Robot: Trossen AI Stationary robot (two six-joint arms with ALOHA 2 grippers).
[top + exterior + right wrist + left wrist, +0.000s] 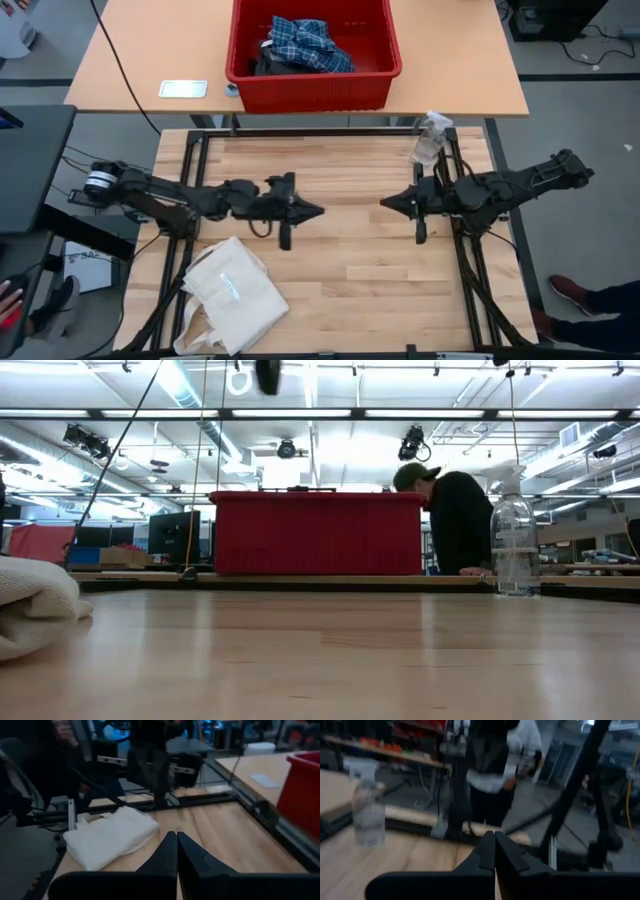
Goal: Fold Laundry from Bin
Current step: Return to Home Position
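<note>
The red bin [312,72] stands on the far table beyond my work table; it also shows in the low view [315,532]. In it lie a blue-and-white plaid shirt [308,42] and dark garments [270,60]. My left gripper [318,211] is shut and empty above the middle of the wooden table, pointing right. My right gripper [385,202] is shut and empty, pointing left, facing the left one. Both hang clear of the table top.
A cream tote bag [235,295] lies on the table's near left part. A clear spray bottle [430,140] stands at the far right corner. A person [455,520] stands behind the far table. Bare wood lies between and in front of the grippers.
</note>
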